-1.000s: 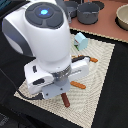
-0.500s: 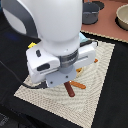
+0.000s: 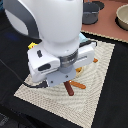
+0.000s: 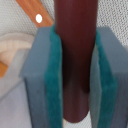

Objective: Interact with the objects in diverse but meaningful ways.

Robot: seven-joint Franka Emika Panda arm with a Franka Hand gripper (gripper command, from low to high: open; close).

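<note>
Sausage [image 3: 69, 88] upper end behind the arm; orange handle [image 4: 36, 16] cut off by frame edge

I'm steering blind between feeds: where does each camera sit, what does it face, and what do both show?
Exterior view: off the arm, raised, looking down at the woven mat; the white arm fills the frame, grey pots behind.
Wrist view: on the wrist, looking along the pincer; both teal-padded fingers show, shut on the sausage.
Shared: the sausage, the mat and an orange handle.

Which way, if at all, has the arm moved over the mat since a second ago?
Yes. Against the mat, the arm has shifted up in the exterior view, fingers gripping the sausage.
</note>
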